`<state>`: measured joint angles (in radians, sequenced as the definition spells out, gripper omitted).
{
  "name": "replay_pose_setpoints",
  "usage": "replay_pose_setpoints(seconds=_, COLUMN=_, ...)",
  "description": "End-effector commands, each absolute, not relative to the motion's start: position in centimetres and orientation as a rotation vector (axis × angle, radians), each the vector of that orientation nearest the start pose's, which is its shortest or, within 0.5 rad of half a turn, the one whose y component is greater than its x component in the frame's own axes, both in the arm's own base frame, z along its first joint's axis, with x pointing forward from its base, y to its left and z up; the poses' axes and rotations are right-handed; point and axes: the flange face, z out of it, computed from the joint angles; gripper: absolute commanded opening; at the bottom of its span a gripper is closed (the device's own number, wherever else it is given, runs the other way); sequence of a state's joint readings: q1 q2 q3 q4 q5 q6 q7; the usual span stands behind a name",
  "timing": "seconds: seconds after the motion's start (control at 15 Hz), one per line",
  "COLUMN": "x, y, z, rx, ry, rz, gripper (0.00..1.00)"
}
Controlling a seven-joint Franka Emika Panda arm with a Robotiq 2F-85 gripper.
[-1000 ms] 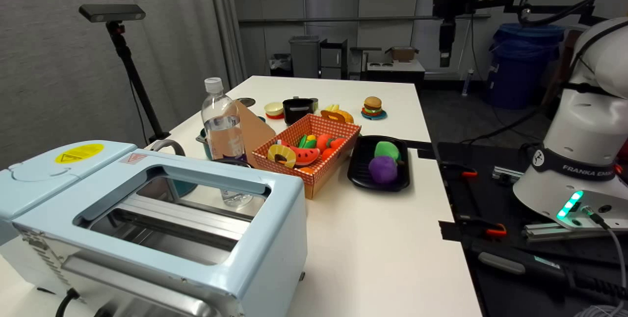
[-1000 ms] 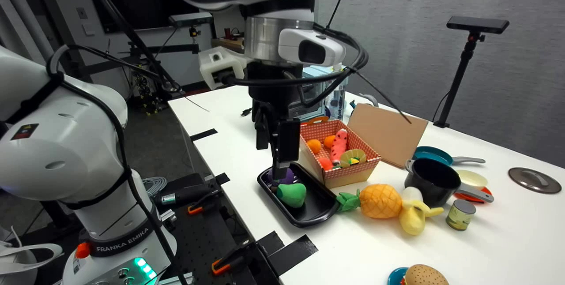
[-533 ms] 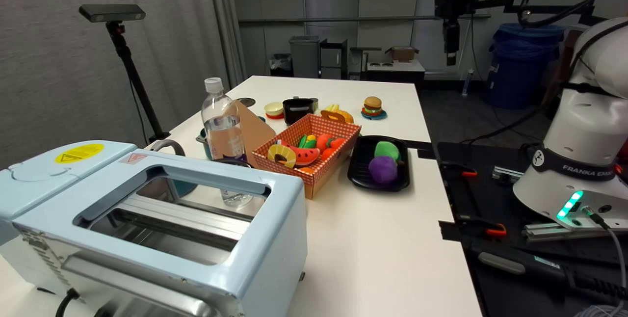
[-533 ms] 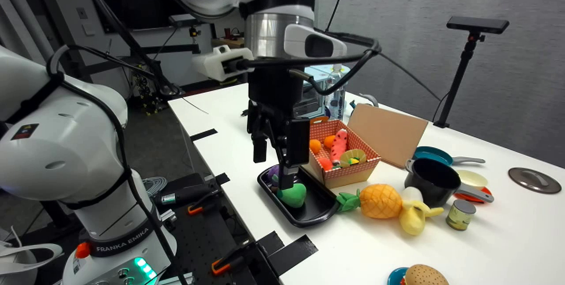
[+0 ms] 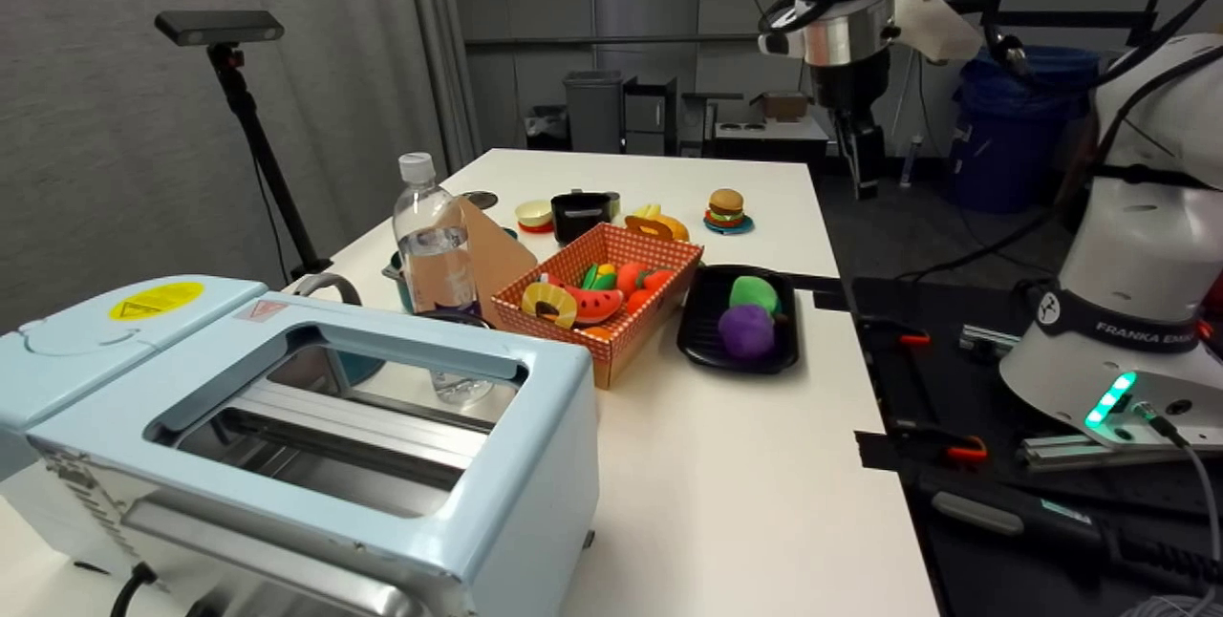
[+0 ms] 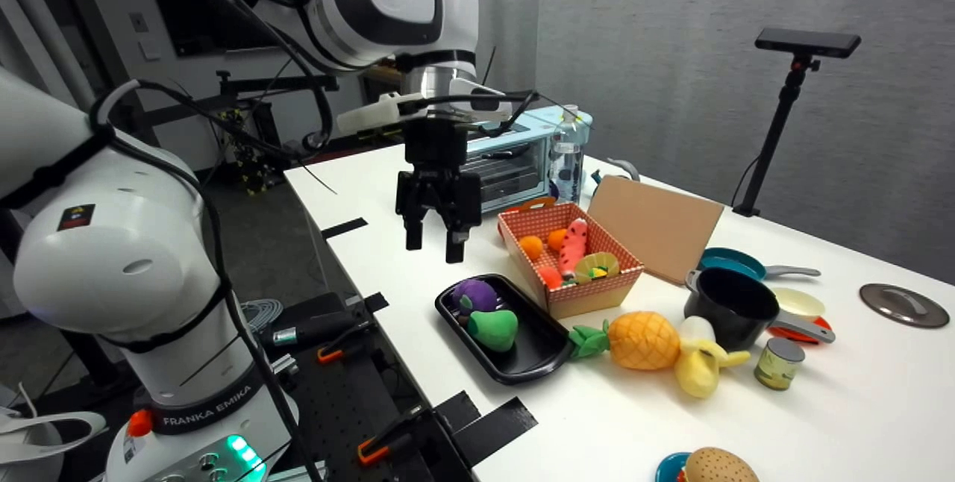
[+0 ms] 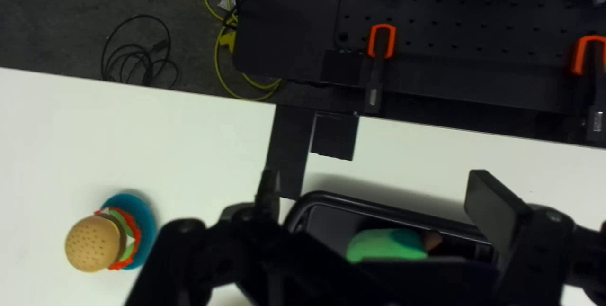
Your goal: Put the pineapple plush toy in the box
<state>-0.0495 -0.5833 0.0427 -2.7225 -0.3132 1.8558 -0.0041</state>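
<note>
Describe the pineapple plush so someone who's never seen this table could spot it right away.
On the white table, find the black tray holding a purple plush and a green plush. In an exterior view, the pineapple plush lies between that tray and the yellow toy banana. Unlike its neighbours, it has a plump orange body and leafy green crown.

Robotics lab, as indicated by: robot arm [image 6: 127, 262], white, lettered FRANKA EMIKA; plate [image 7: 454, 37], black, perforated; camera [image 5: 219, 27], stand-mounted.
</note>
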Motion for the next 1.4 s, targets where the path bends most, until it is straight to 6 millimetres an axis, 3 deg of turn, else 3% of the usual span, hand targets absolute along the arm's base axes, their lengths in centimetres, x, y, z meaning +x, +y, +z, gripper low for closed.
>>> replay_pose_setpoints(seconds=0.0, x=34.8, y=5.9, z=35.1, rx=-3.427, ry=-0.276, rz=0.535, gripper=1.0)
replay_pose_setpoints(seconds=0.2, x=36.8, y=12.7, z=32.6, rx=-3.422, ry=-0.222, rz=0.541, gripper=1.0)
replay_pose_setpoints(seconds=0.27, x=34.5, y=9.5, z=34.2, rx=-3.45, ry=-0.297, rz=0.509, gripper=1.0)
replay_pose_setpoints(seconds=0.33, x=34.9, y=10.8, z=33.5, rx=-3.451, ry=-0.312, rz=0.524, gripper=1.0)
replay_pose_setpoints(seconds=0.4, x=35.0, y=10.9, z=33.2, rx=-3.449, ry=-0.318, rz=0.541, gripper=1.0)
replay_pose_setpoints(seconds=0.8, x=35.3, y=9.7, z=33.6, rx=-3.426, ry=-0.256, rz=0.523, gripper=1.0)
replay_pose_setpoints(seconds=1.07, x=36.7, y=8.0, z=33.6, rx=-3.386, ry=-0.066, rz=0.438, gripper=1.0)
replay_pose_setpoints(seconds=1.33, x=37.8, y=4.9, z=34.2, rx=-3.325, ry=0.096, rz=0.341, gripper=1.0)
